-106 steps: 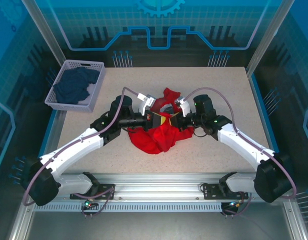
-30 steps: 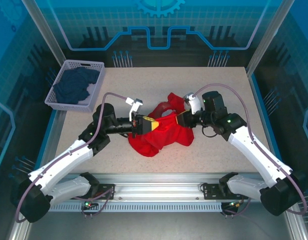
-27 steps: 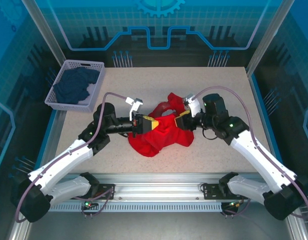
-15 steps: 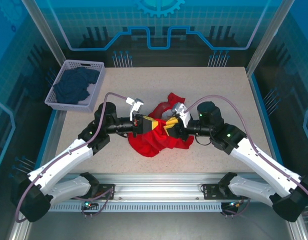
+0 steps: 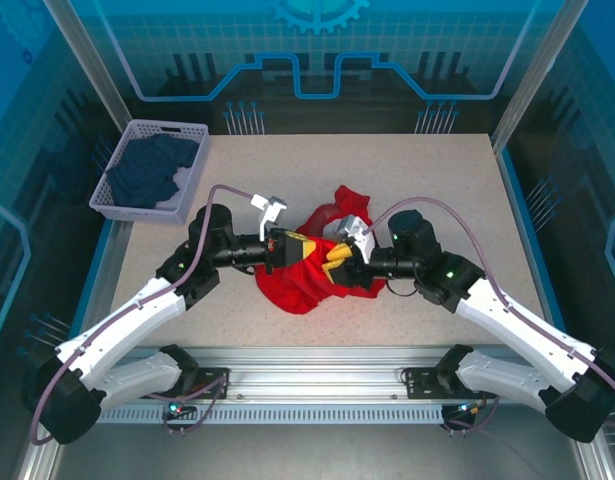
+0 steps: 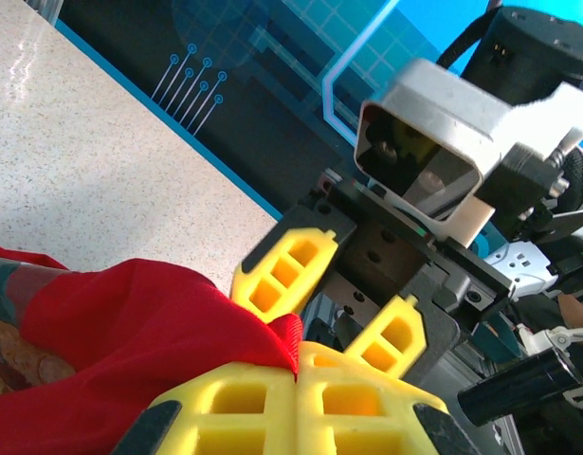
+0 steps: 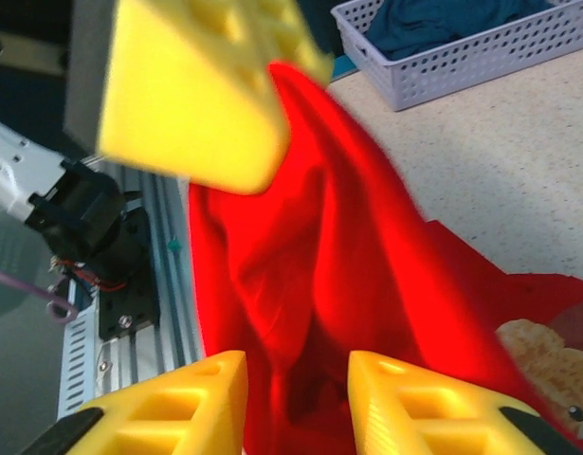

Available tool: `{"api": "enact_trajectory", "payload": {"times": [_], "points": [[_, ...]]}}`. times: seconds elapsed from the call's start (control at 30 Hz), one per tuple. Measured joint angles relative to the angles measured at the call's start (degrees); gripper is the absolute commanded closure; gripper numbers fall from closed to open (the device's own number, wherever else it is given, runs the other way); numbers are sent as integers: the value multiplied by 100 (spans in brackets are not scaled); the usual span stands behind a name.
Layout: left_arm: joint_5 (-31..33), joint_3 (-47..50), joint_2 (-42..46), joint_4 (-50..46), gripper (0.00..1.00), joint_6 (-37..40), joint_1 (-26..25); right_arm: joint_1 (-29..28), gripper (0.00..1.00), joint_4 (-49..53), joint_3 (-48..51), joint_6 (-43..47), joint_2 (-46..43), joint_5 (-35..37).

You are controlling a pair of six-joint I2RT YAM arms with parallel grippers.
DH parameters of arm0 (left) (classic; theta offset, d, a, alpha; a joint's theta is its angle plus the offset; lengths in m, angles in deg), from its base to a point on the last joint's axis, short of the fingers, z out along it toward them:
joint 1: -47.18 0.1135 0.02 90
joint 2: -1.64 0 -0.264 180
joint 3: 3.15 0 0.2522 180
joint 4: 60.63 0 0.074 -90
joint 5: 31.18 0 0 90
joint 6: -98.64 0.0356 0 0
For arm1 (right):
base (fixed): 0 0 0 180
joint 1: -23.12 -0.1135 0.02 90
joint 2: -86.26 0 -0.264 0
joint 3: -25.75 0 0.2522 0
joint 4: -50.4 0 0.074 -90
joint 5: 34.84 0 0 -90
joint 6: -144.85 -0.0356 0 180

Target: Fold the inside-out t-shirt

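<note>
T-shirt (image 5: pixel 292 285) bunched mid-worktop: soft, light, limp, will sag. Left gripper (image 6: pixel 296 358) clamped on a fold; right gripper (image 7: pixel 296 370) fingers apart, facing it. Best grip: hem edge.

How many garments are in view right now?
2. The red t-shirt bunched at the table centre; a navy garment in the far-left basket, where more may lie hidden.

Both arms same build: left arm (image 5: pixel 137 305) and right arm (image 5: pixel 512 322) have white link shells, black joint housings, mauve cable (image 5: pixel 232 187) looped off each wrist. Left tool (image 5: pixel 309 246) and right tool (image 5: pixel 335 259): yellow lattice fingers (image 6: pixel 244 408), black bodies, white camera mounts (image 5: pixel 270 208). Green LEDs (image 5: pixel 451 271) on right arm.
</note>
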Motion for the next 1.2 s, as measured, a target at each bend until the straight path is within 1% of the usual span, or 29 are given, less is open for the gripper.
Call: {"api": "enact_trajectory", "payload": {"times": [0.1, 0.33, 0.5, 0.67, 0.73, 0.8, 0.87, 0.93, 1.03, 1.1, 1.13, 1.2], "points": [[33, 0, 0, 0, 100, -2, 0, 4, 62, -116, 201, -133, -57, -173], [33, 0, 0, 0, 100, -2, 0, 4, 69, -476, 243, -352, 245, -304], [35, 0, 0, 2, 100, -2, 0, 15, 80, -645, 229, -442, 369, -350], [35, 0, 0, 0, 100, 15, 0, 48, 82, -778, 227, -522, 369, -442], [35, 0, 0, 0, 100, 15, 0, 72, 86, -826, 227, -544, 369, -474], [35, 0, 0, 0, 100, 17, 0, 114, 94, -892, 227, -579, 369, -516], [37, 0, 0, 0, 100, 17, 0, 146, 99, -929, 221, -629, 369, -581], [81, 0, 0, -4, 100, 22, 0, 173, 100, -942, 214, -654, 363, -662], [319, -7, 2, -144, 100, 90, 0, 249, 100, -872, 197, -678, 282, -811], [754, -57, 2, -411, 100, 151, 0, 295, 100, -789, 96, -704, 166, -938], [997, -92, 2, -555, 97, 175, 0, 306, 100, -796, 35, -732, 101, -997], [1377, -192, 4, -820, 85, 280, -26, 306, 100, -964, -61, -901, -2, -1069]]}}
